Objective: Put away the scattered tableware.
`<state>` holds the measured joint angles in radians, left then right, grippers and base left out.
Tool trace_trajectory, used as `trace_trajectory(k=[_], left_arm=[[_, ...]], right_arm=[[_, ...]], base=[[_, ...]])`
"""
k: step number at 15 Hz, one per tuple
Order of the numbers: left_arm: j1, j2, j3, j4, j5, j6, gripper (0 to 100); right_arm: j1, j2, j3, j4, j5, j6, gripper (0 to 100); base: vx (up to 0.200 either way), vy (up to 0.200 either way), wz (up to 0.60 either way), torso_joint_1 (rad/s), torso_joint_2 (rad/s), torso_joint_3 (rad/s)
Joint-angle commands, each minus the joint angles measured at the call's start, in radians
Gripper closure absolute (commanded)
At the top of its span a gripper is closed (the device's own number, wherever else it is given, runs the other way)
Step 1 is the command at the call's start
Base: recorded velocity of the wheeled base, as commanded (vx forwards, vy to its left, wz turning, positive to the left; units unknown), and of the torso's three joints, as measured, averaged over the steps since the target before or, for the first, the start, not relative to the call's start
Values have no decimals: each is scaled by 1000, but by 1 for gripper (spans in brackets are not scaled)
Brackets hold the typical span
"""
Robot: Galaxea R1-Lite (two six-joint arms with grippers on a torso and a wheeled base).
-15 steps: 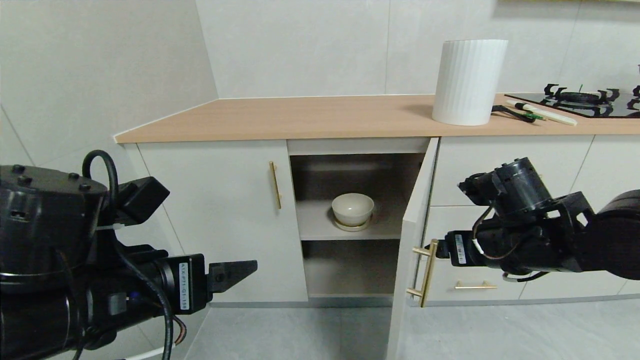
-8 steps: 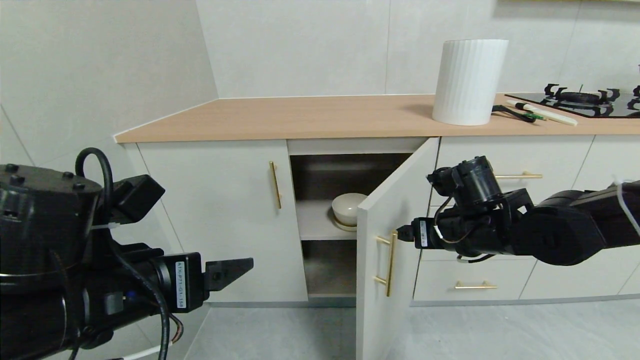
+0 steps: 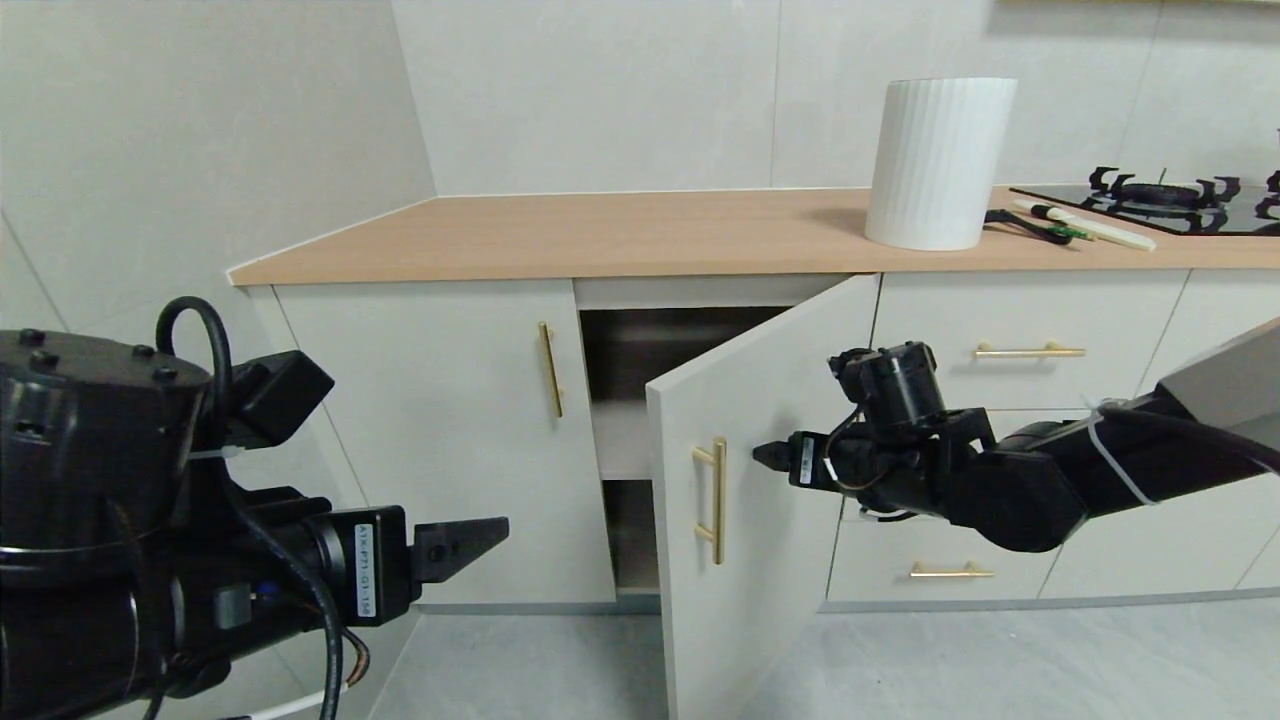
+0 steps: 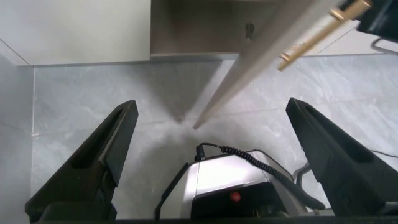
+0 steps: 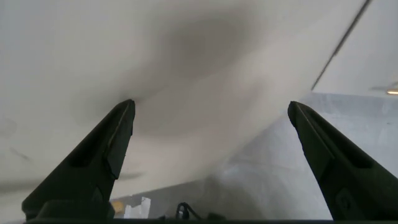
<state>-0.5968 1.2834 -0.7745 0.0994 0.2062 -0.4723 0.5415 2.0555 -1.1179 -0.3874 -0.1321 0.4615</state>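
Facing half-shut cabinet door point(image 3: 770, 380), right jaws spread (handle point(image 3: 718, 500) just beside) | left jaws spread over floor point(image 4: 124, 93), door edge point(image 3: 662, 520) apart.

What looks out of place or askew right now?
The cabinet door hangs ajar, with the right claw at its face. A few utensils lie loose on the countertop between the white canister and the hob. Nothing looks spilled or damaged.

Countertop point(image 3: 600, 235) matt wood; cabinet door point(image 3: 760, 600) smooth matt; handle point(image 3: 712, 500) brassy metal.
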Motion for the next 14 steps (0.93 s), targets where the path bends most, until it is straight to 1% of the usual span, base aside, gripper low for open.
trace_trajectory(k=[1,3,9,12,14], left_arm=[[0,2,0,0,-1,1,0],[0,4,1,0,-1,1,0],[3,4,-2,0,-1,0,0],[3,7,-2,0,1,0,0],[3,8,-2,-1,7,0,0]], right_arm=[[0,26,0,-8,-1,5,0],[0,34,-2,-11,-1,9,0],[0,51,-3,-82,-3,39,0],[2,51,-5,-97,-3,57,0],[5,61,-45,-97,-3,117,0]], base=[[0,0,0,0,0,0],[0,0,0,0,0,0],[200,0,0,-1,3,0],[0,0,0,0,0,0],[0,0,0,0,0,0]])
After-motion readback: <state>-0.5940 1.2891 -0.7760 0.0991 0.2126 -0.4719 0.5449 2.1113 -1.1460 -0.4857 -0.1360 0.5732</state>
